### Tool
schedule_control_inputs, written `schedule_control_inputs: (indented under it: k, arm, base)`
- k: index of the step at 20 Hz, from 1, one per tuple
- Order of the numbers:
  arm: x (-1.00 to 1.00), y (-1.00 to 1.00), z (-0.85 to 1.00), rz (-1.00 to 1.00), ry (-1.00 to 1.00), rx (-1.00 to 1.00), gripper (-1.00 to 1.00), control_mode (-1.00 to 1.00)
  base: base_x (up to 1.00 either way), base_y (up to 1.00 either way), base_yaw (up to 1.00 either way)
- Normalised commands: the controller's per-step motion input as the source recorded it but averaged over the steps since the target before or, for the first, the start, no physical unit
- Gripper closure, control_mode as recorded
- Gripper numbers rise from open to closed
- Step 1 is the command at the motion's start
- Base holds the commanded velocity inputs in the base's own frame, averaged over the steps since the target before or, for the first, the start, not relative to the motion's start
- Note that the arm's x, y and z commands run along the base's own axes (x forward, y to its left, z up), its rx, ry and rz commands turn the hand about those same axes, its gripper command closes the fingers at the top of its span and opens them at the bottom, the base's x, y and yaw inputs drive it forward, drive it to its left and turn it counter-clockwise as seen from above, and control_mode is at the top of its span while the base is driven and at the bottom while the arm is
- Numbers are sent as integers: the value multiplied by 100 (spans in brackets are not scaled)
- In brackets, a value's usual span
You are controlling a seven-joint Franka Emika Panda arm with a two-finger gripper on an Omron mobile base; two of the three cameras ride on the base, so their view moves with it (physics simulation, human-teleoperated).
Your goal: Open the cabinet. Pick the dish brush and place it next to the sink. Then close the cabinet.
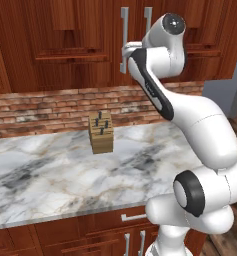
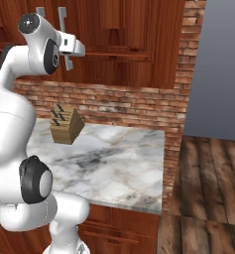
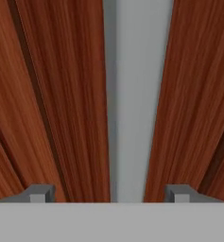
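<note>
The cabinet (image 1: 95,30) of reddish-brown wood spans the wall above a red brick backsplash (image 1: 50,110), its two doors shut, each with a long vertical silver bar handle. Below it a marble counter (image 1: 50,175) runs across the left base view, with lower cabinets (image 1: 90,240) under its front edge. A wooden knife block (image 1: 101,132) stands on the counter near the brick wall, well below the handles. The white arm reaches up to the cabinet, and the gripper (image 3: 111,194) sits at the right handle. In the hand view that handle (image 3: 137,94) runs as a grey bar between the two finger tips (image 3: 38,194), which stand wide apart on either side of it without pressing on it
</note>
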Motion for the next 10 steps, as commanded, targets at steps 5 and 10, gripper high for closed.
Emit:
schedule_control_inputs:
  k: [5,10]
  arm:
    - [3,0,-12,-2,-4,0,-100,-100]
    - [0,0,0,0,0,0,100,-100]
  base:
    - [0,0,0]
    - [0,0,0]
